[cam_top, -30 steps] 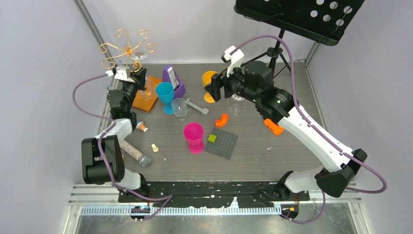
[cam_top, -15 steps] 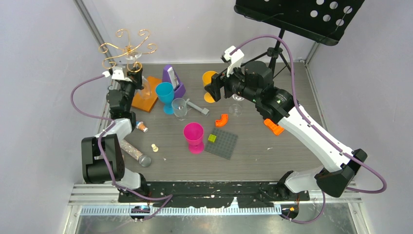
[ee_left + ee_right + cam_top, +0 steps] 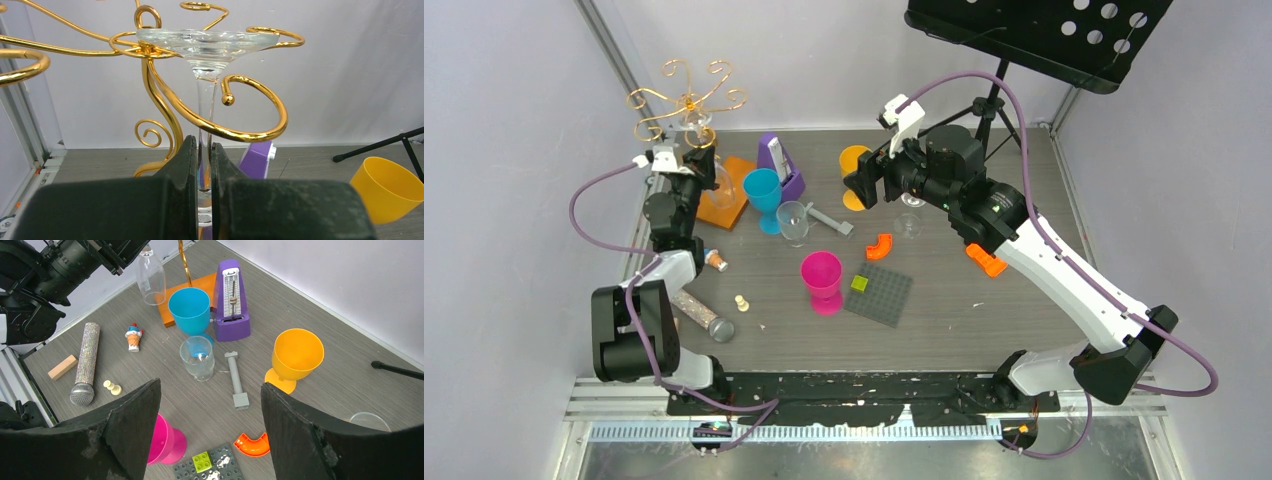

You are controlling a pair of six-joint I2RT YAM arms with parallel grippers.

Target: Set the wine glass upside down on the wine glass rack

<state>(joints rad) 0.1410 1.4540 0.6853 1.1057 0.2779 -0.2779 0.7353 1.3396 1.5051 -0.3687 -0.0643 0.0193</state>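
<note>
Grey wood-grain tabletop (image 3: 984, 330) runs from my bases to pale walls left, far and right; its widest open stretch lies near right, under my right arm. Near left, a microphone (image 3: 85, 365) lies by the edge. Mid-table stand a pink cup (image 3: 822, 278) and a grey baseplate (image 3: 879, 293) with a green brick (image 3: 859, 283). My right gripper (image 3: 210, 415) hangs released above the middle of the table, jaws wide, holding nothing. Beyond, mouths up, stand a clear tumbler (image 3: 197, 357), a blue cup (image 3: 189, 310) and a yellow goblet (image 3: 296, 356), insides showing only their own colour. A purple metronome (image 3: 232, 300) stands just beside the blue cup. Far left, my left gripper (image 3: 202, 165) is clenched on the stem of the wine glass (image 3: 207, 45), inverted, foot level with the top curls of the gold rack (image 3: 250, 132), bowl above its orange base (image 3: 202, 281). One hooked arm curves in front of the stem; whether the foot rests on the wire I cannot tell. A black music stand (image 3: 1044, 30) overhangs the far right corner.
</note>
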